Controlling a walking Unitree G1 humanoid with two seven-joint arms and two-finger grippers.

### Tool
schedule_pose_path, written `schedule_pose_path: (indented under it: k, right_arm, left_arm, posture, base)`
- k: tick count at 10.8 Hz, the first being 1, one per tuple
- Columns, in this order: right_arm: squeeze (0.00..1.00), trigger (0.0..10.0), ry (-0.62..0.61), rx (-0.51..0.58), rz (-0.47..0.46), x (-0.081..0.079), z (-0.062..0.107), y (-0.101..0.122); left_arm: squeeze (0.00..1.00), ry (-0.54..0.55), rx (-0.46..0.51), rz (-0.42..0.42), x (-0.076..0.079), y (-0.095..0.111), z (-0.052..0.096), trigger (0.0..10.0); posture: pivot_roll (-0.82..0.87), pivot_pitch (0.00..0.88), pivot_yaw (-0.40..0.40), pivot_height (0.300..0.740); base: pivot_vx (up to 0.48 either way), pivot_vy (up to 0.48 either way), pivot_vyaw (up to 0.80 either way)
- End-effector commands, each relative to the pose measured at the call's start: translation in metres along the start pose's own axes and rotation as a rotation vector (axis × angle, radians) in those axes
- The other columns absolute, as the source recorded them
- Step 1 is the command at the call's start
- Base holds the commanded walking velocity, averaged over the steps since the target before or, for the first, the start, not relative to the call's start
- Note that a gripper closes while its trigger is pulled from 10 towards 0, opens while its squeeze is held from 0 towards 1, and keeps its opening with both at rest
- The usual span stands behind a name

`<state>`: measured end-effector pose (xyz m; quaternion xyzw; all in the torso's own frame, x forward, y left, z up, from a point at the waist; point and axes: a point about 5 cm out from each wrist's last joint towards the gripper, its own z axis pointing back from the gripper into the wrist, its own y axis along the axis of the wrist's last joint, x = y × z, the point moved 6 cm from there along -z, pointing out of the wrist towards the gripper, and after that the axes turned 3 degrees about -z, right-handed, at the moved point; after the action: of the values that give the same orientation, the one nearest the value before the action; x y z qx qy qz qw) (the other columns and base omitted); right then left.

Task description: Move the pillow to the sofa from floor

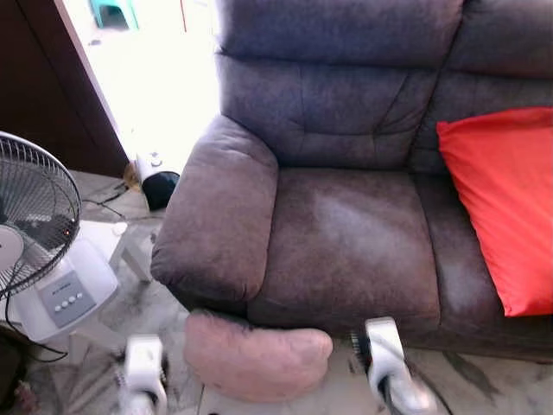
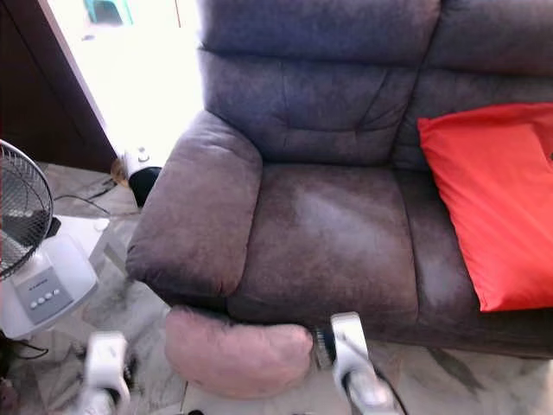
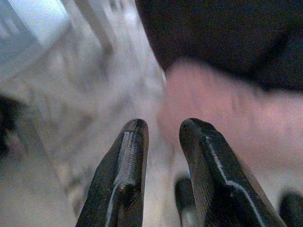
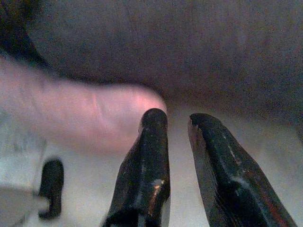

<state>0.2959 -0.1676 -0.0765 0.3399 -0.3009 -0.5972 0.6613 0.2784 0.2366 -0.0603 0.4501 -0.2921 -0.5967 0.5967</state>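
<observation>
left eye view, pink pillow (image 1: pixel 257 355) on marble floor (image 1: pixel 484 380), grey sofa (image 1: pixel 346 242), both grippers parted, empty

Marble-patterned floor (image 1: pixel 484 380), white pedestal fan (image 1: pixel 39 251), dark wooden door panel (image 1: pixel 43 95), glaring daylight through doorway (image 1: pixel 164 78)

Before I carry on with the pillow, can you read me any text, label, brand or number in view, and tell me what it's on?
No text can be read.
Fan: a small dark marking above the buttons on its white control panel, too small and blurred to read.
Pink pillow, red cushion, sofa: no text visible.
White appliance on the floor beside the sofa: overexposed, nothing legible.
</observation>
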Motion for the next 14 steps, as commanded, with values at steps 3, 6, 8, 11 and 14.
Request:
schedule_pose_path:
  k: [3,6,8,11,14]
  right_arm:
    - [0.0,10.0,0.011,0.203,-0.017,0.001,-0.003,0.05]
    - [0.0,10.0,0.033,0.519,-0.014,0.005,0.016,0.116]
    - [0.0,10.0,0.033,0.61,-0.008,0.004,0.03,0.134]
    - [0.0,10.0,0.027,0.636,-0.02,-0.004,0.037,0.134]
    - [0.0,10.0,0.032,0.617,-0.01,-0.011,0.04,0.131]
  left_arm:
    - [0.0,0.036,0.286,-0.006,-0.008,0.055,0.006,10.0]
    - [0.0,0.063,0.588,-0.01,0.005,0.127,0.038,10.0]
    - [0.0,0.074,0.659,0.011,0.005,0.152,0.049,10.0]
    - [0.0,0.054,0.678,-0.002,0.01,0.169,0.047,10.0]
    - [0.0,0.052,0.651,-0.028,0.008,0.165,0.049,10.0]
  posture:
    - [0.11,0.114,-0.033,0.74]
    - [0.11,0.073,-0.035,0.74]
    - [0.11,0.054,-0.036,0.74]
    - [0.11,0.017,-0.033,0.74]
    - [0.11,0.018,-0.029,0.74]
  base:
    - [0.0,0.0,0.0]
    - [0.0,0.0,0.0]
    - [0.0,0.0,0.0]
    - [0.0,0.0,0.0]
    - [0.0,0.0,0.0]
